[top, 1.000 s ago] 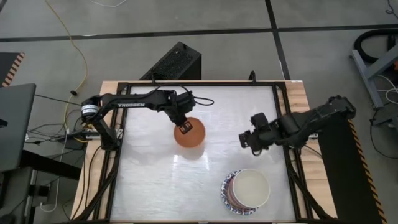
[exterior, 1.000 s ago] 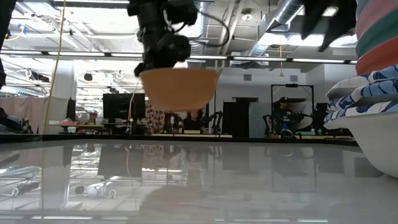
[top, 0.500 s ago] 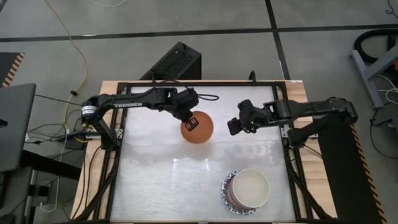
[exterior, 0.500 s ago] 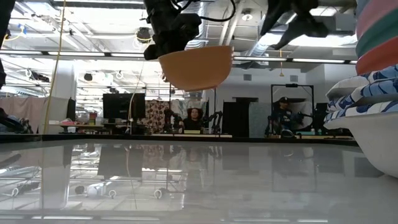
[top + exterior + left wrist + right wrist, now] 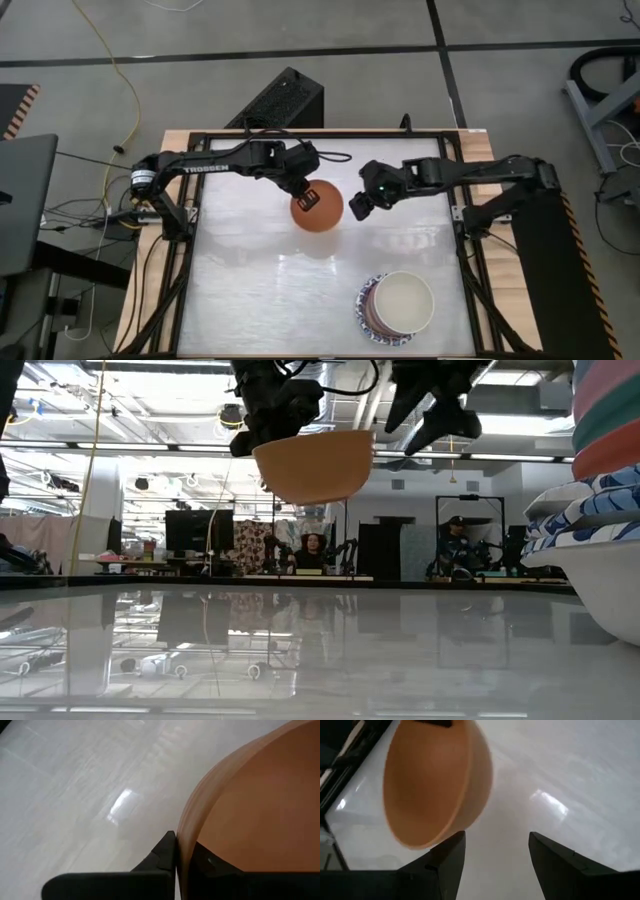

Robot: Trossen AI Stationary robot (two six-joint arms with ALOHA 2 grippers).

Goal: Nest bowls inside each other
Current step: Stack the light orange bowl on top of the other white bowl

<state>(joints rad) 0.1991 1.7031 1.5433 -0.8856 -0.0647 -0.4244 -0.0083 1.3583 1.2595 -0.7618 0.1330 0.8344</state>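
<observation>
Orange bowl (image 5: 317,205) hangs above the table's (image 5: 240,290) middle, its rim pinched by the left gripper (image 5: 303,192). Close the spread right gripper (image 5: 360,203) on the opposite rim before you release.

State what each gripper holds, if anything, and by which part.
The left gripper pinches the plain orange round bowl by its rim, clear of the table. The right gripper is open beside it, holding nothing.

Orange bowl (image 5: 432,785) above table (image 5: 560,780), right tool (image 5: 496,862) open.
</observation>
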